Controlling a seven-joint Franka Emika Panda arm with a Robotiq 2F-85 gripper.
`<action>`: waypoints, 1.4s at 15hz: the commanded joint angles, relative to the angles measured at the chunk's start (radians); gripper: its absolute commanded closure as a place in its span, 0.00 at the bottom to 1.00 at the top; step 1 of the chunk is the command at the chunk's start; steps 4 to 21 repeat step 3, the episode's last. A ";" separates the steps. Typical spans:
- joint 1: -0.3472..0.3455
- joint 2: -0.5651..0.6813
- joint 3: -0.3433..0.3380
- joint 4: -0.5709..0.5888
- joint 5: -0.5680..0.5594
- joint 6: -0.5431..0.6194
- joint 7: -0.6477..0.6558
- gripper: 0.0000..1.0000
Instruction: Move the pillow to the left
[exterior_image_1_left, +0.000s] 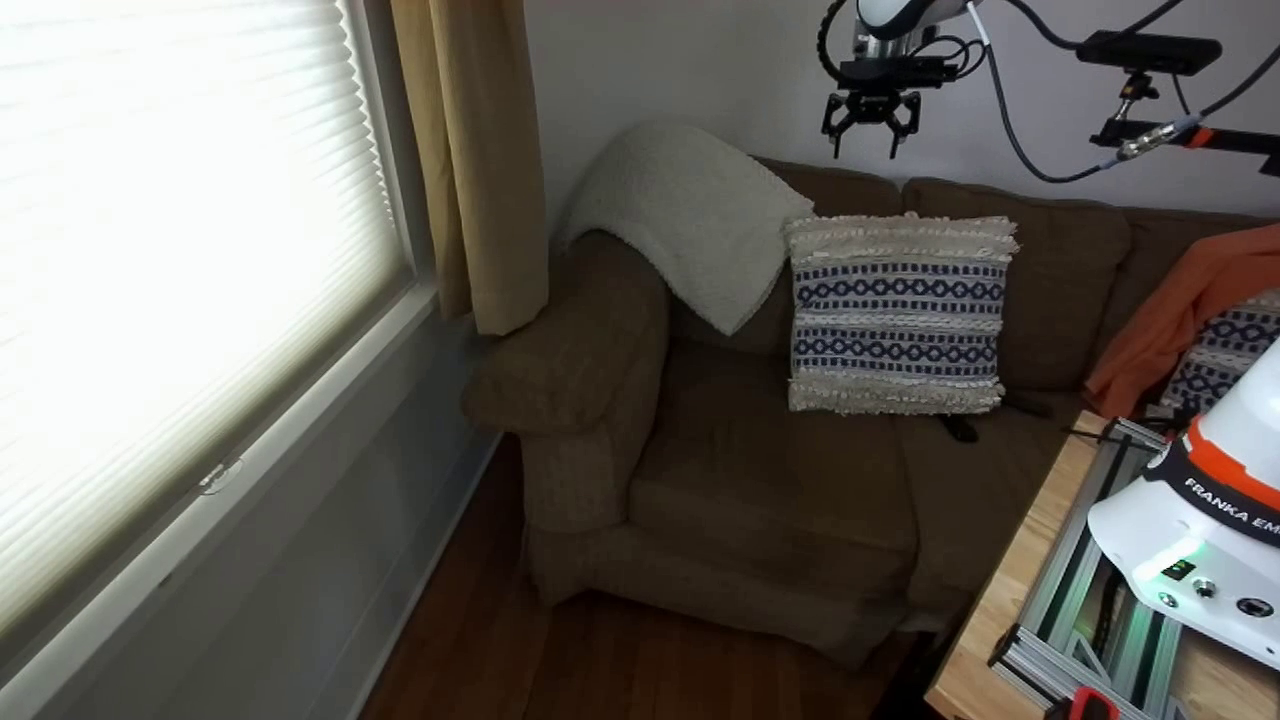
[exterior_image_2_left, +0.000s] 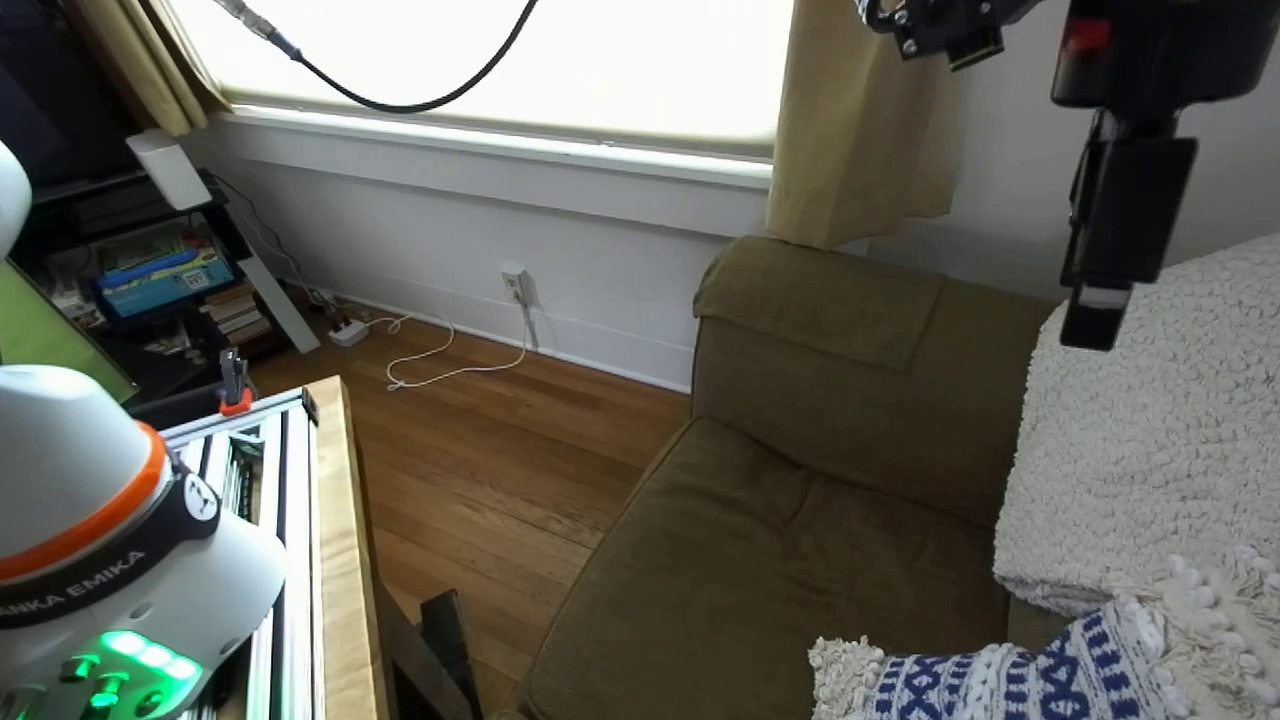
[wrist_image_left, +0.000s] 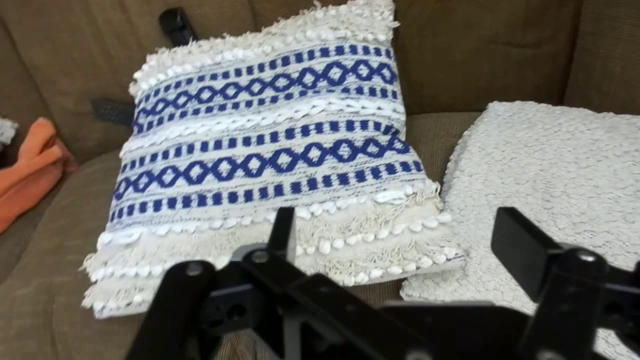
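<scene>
"How's the claw (exterior_image_1_left: 865, 150)?"

"Spread: its fingers (wrist_image_left: 283, 232) stand well apart."

"And the pillow (exterior_image_1_left: 900, 310)?"

"Lower than the claw and apart from it, propped on the sofa (exterior_image_1_left: 770, 490), its dark-blue bands showing."

"What's next to that?"

"A whitish throw (exterior_image_1_left: 690, 210), also below the claw, draped over the sofa's back and arm, just beside the pillow."

"Farther from the claw?"

"Down to one side of it, past the pillow, an orange cloth (exterior_image_1_left: 1175, 310) partly over another patterned cushion (exterior_image_1_left: 1225, 345). Well off to the opposite side, the tan curtain (exterior_image_1_left: 490, 170), and past that the window blind (exterior_image_1_left: 180, 250)."
</scene>
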 joint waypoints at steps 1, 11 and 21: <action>0.003 -0.019 -0.006 -0.012 -0.025 -0.002 -0.020 0.00; 0.001 -0.043 -0.008 -0.030 -0.042 -0.002 -0.039 0.00; 0.001 -0.043 -0.008 -0.030 -0.042 -0.002 -0.039 0.00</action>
